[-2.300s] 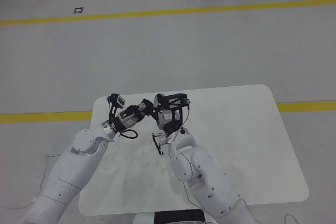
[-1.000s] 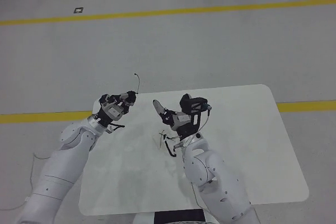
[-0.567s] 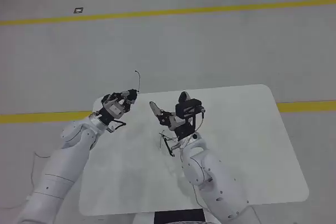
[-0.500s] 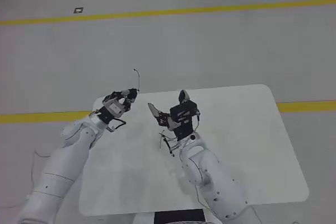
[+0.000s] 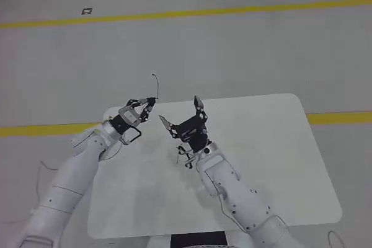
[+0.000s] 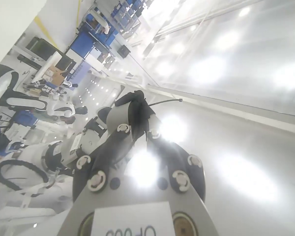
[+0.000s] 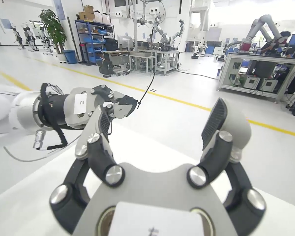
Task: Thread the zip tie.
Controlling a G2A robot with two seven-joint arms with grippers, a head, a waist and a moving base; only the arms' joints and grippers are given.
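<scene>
Zip tie (image 5: 157, 87) juts from the left tool (image 5: 152, 100), clamped on it, near the wide-spread right tool (image 5: 180, 110).

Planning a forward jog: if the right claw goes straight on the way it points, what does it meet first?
Probably the left claw's tip or the zip tie: they lie roughly ahead of the open right claw. The left claw, holding the zip tie, reaches in from one side; depth is unclear.

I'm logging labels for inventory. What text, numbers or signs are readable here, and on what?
None reads clearly.
Side label on left gripper: blurred mark.
Left base label: cut off by the edge.
Right base label on right gripper: cut off.
Floor marker: too small.
</scene>
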